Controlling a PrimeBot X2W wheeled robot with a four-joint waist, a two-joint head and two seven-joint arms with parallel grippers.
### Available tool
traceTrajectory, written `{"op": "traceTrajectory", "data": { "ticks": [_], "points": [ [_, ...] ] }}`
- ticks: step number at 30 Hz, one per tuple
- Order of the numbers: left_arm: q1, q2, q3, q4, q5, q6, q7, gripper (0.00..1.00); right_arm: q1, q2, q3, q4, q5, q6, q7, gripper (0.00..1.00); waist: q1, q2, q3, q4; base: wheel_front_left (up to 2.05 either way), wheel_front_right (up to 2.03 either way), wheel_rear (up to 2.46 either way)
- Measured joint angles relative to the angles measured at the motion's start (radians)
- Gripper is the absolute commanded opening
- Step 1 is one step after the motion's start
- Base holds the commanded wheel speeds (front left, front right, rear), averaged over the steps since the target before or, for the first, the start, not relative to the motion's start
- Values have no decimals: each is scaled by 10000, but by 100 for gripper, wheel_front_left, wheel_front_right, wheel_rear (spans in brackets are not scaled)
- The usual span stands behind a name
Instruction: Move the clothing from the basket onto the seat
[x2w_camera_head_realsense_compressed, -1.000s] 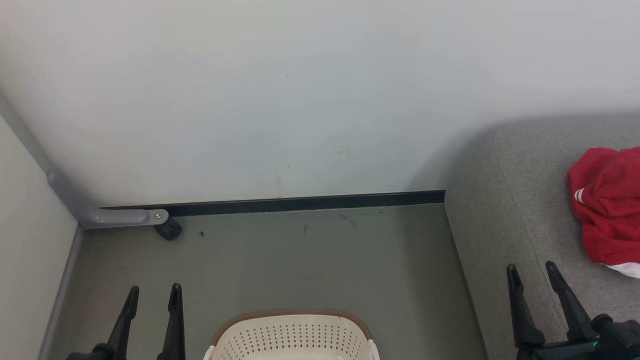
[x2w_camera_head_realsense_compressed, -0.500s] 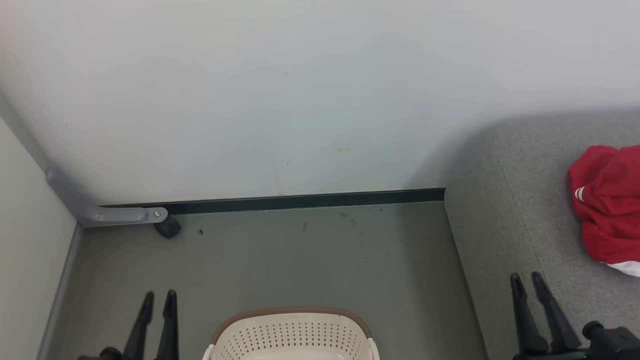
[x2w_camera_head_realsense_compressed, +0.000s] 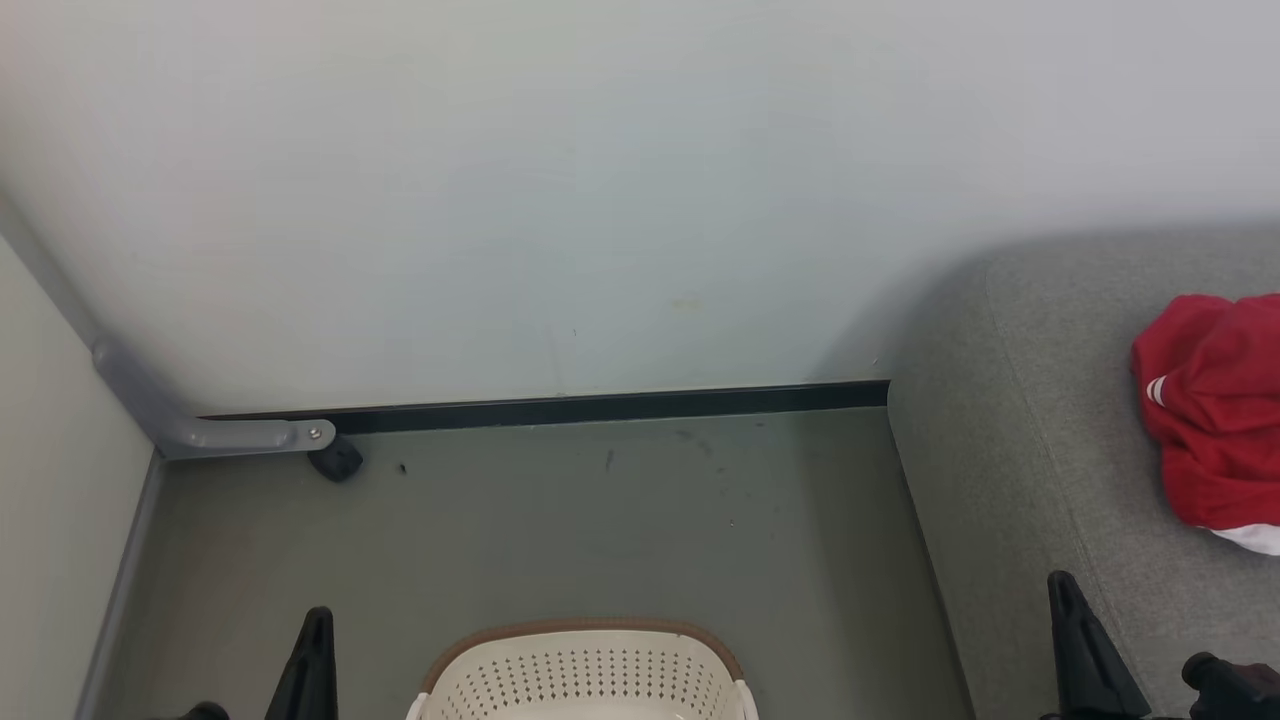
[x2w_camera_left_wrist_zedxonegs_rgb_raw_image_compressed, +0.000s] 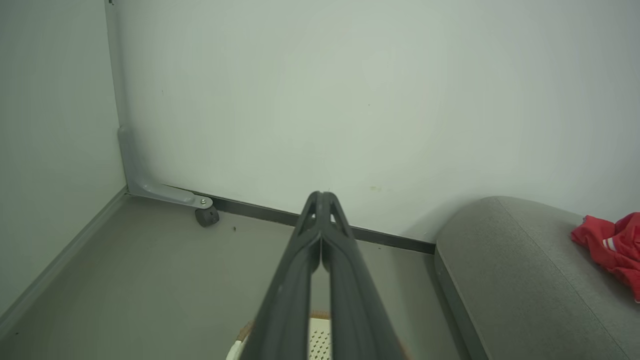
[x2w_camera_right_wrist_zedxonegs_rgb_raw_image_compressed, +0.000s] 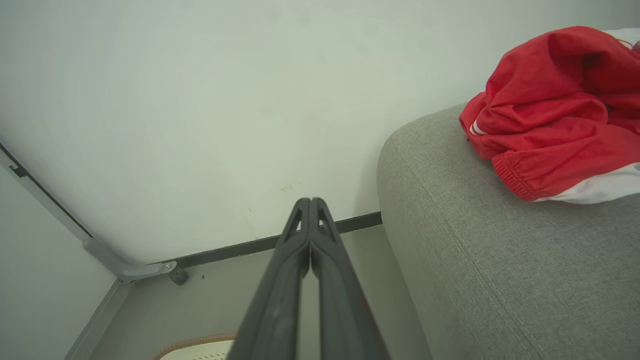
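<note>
Both sets closed and empty: your left jaws were pressed together tip to tip with nothing between them, hanging over the grey-green floor (x2w_camera_left_wrist_zedxonegs_rgb_raw_image_compressed: 150, 280) to the left of the oval cream perforated plastic basket with the brown braided rim (x2w_camera_head_realsense_compressed: 585, 628). Your right jaws were closed the same way, also empty, by the edge of the large grey woven-fabric seat cushion (x2w_camera_right_wrist_zedxonegs_rgb_raw_image_compressed: 500, 280). One crumpled bright red garment with white bands (x2w_camera_right_wrist_zedxonegs_rgb_raw_image_compressed: 550, 110) lay on top of that seat, well apart from both arms, so at least one piece reads as delivered. The basket sat on the floor between your arms, beside the seat. You only had its far rim and a strip of inner wall in view, with no red showing there, but the bottom was cut off, so I couldn't tell if anything was left inside. My read: done or nearly done, pending a look down into the basket
</note>
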Motion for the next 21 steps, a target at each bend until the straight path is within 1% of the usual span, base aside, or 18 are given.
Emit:
{"op": "traceTrajectory", "data": {
  "ticks": [13,15,21],
  "points": [
    [-78,-265,437,318,-1400,-324,518,0,-61,303,-575,328,1605,341,527,0,0,0,-92,-11,0,0,0],
    [-89,-290,516,368,-1718,-403,616,0,-87,353,-665,362,1820,353,616,0,0,0,-107,-13,0,0,0],
    [-184,-410,721,550,-2366,-499,855,0,-183,497,-924,529,2566,520,859,0,0,0,-150,-19,0,0,0]
  ]
}}
